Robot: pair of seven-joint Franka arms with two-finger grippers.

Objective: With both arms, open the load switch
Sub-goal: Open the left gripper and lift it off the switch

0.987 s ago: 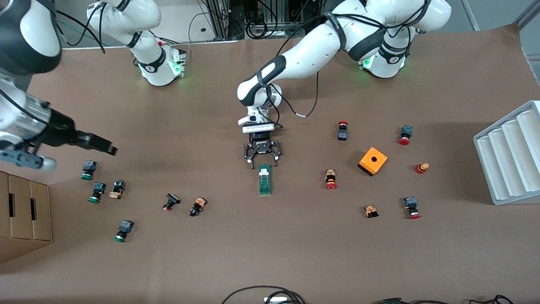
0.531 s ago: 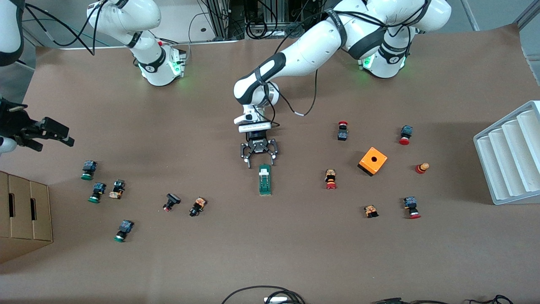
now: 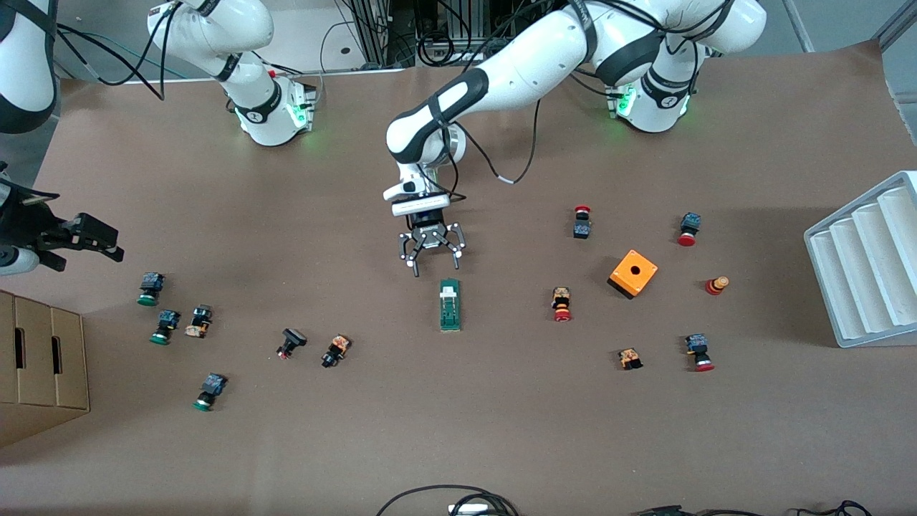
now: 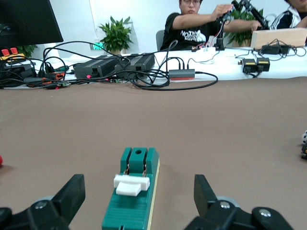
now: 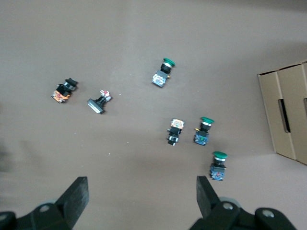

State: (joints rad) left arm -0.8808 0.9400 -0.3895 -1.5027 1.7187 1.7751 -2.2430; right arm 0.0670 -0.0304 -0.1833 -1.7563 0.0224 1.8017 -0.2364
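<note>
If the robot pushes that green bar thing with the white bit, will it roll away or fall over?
Probably neither. The load switch lies flat on its long side on the table, so it would likely slide, not roll. It looks like stiff plastic, so it shouldn't bend. The white piece sticks up and might move if bumped. The open left tool hangs just by that end.

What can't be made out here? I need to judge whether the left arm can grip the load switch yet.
- Load switch: left wrist view cuts off its near end at the picture's edge, between the open left gripper.
- Load switch: front view, contacts and white piece too small to read.
- Right gripper: front view, open fingers overlap; the arm is cut off at the edge.
</note>
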